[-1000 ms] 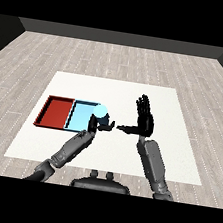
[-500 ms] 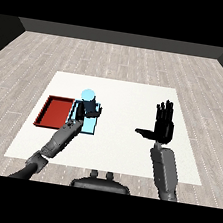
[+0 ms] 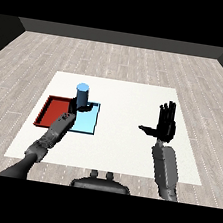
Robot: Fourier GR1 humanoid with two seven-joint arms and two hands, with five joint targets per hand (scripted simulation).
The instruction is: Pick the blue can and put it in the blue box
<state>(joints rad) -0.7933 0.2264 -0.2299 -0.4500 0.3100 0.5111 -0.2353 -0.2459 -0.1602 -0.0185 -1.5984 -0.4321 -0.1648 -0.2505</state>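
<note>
The blue can (image 3: 82, 93) stands upright over the far left corner of the light blue tray (image 3: 88, 123). My left hand (image 3: 78, 107) is at the can's base, its fingers curled round the lower part; my own forearm hides most of the hand. Whether the can's bottom rests on the tray floor is hidden. My right hand (image 3: 166, 125) is held up over the table at the right, well away from the trays. It is open, with straight fingers pointing up and the thumb out to the left.
The red tray (image 3: 53, 111) lies against the left side of the blue tray, under my left forearm. The white table (image 3: 130, 101) extends around both trays and reaches past my right hand.
My left hand has carried the can from the table's middle leftward to the far corner of the blue tray. My right hand has let go and drawn off to the right.
</note>
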